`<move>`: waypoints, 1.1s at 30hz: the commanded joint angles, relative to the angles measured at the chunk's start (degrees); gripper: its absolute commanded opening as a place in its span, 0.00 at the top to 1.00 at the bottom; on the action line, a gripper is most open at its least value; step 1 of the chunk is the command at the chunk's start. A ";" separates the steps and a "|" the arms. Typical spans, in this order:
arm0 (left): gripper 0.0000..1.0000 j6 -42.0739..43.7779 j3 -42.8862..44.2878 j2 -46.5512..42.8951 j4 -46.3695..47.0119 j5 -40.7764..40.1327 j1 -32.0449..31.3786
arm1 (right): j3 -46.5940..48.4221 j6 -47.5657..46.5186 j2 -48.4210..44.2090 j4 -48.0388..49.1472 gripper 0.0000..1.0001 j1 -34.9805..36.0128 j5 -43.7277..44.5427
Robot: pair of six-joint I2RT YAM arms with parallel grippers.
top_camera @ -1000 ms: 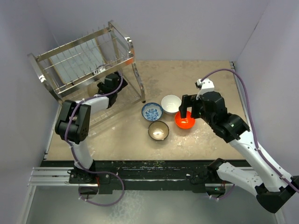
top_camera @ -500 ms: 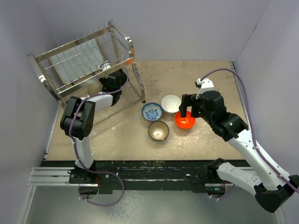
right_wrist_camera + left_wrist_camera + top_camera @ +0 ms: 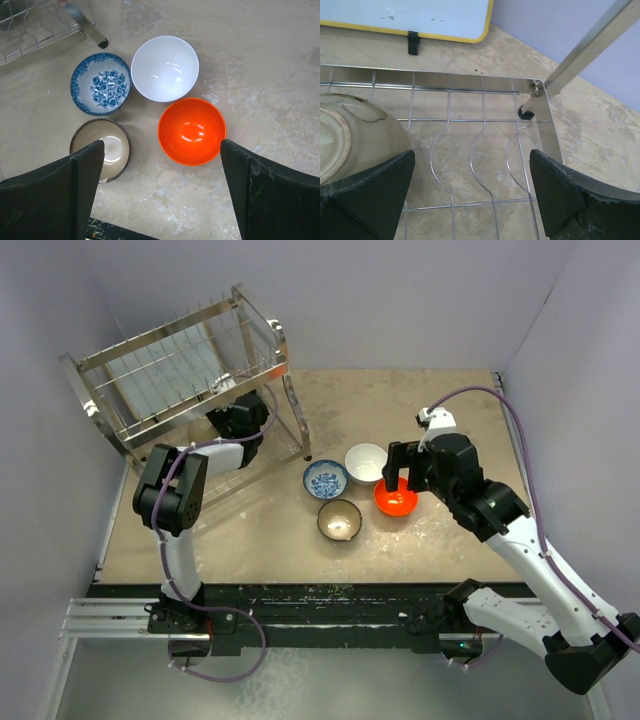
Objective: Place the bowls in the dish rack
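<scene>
Above wavy wire rack [image 3: 547, 125] and glossy orange bowl [image 3: 191, 131], left fingers [image 3: 370, 192] and right fingers [image 3: 260, 192] gape.

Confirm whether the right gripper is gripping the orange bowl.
No, the right gripper is wide open, hovering over the orange bowl.

Mottled beige table [image 3: 440, 400] (stained, scuffed); pale lilac walls [image 3: 400, 300] around; black rail [image 3: 320, 620] along near edge
</scene>
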 commanded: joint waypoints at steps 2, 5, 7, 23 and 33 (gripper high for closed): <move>0.00 -0.37 -0.88 -1.14 0.95 -5.62 0.90 | 0.17 -1.19 -0.26 1.70 0.01 -0.26 -1.08; 0.00 -3.68 -1.65 -1.76 -2.91 -5.69 2.17 | 0.19 -1.16 -0.42 1.58 0.01 -0.30 -1.13; 0.00 -5.72 -2.69 -2.31 -5.03 -5.61 3.18 | 0.13 -1.21 -0.68 1.54 0.01 -0.28 -1.10; 0.01 -14.75 -9.58 -8.63 -13.28 -7.00 7.81 | -0.48 -0.64 -1.22 1.35 0.01 -0.33 -2.18; 0.01 -17.44 -9.48 -11.23 -18.52 -8.04 7.85 | -0.03 -0.47 -1.48 0.64 0.01 -0.28 -2.26</move>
